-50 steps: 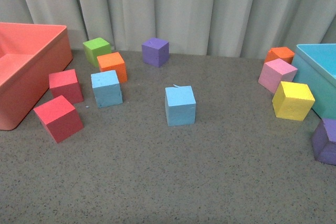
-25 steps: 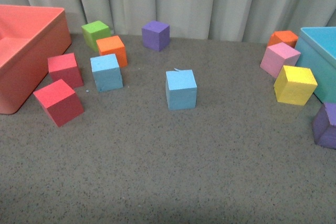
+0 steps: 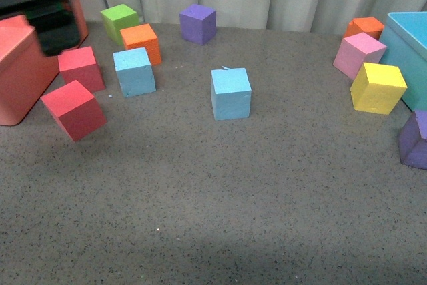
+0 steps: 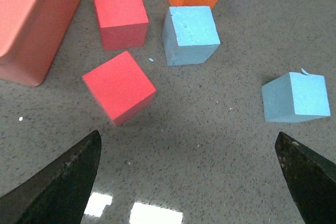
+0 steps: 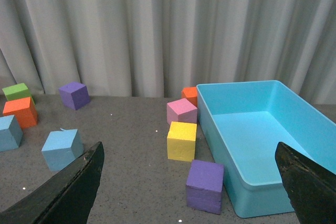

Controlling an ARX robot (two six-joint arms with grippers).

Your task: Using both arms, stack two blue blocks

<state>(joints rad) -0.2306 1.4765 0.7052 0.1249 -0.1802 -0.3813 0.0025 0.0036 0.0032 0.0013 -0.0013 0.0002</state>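
The two blue blocks sit apart on the grey counter (image 3: 200, 205), neither resting on the other and neither touched by a gripper. The left blue block (image 3: 135, 71) stands just beside an orange cube (image 3: 141, 43), with two red cubes (image 3: 81, 69) near its other side. The middle blue block (image 3: 231, 93) stands alone on open counter.

In the front view the left arm (image 3: 40, 11) is a dark blur at the far left, above the coral bin (image 3: 20, 78). Both blue blocks lie off to its right, and the left blue block is the closer of the two. The left gripper (image 4: 188, 140) is spread wide, with nothing between its fingers (image 4: 63, 182). It hangs above the counter, and its wrist view shows both blue blocks ahead of it. The left blue block is roughly in line with the gap. The middle blue block sits off towards one finger, a little closer in. A red cube turned askew lies ahead of the other finger.

The right gripper (image 5: 189, 149) is likewise wide open and empty, and it is held above the counter. From its wrist view the blue blocks lie well apart from it, ahead and off to one side. A yellow cube (image 5: 178, 132), a pink cube (image 5: 181, 111) and a purple cube (image 5: 205, 184) sit closer in front of it. They are lined up along the wall of the turquoise bin (image 5: 231, 192)
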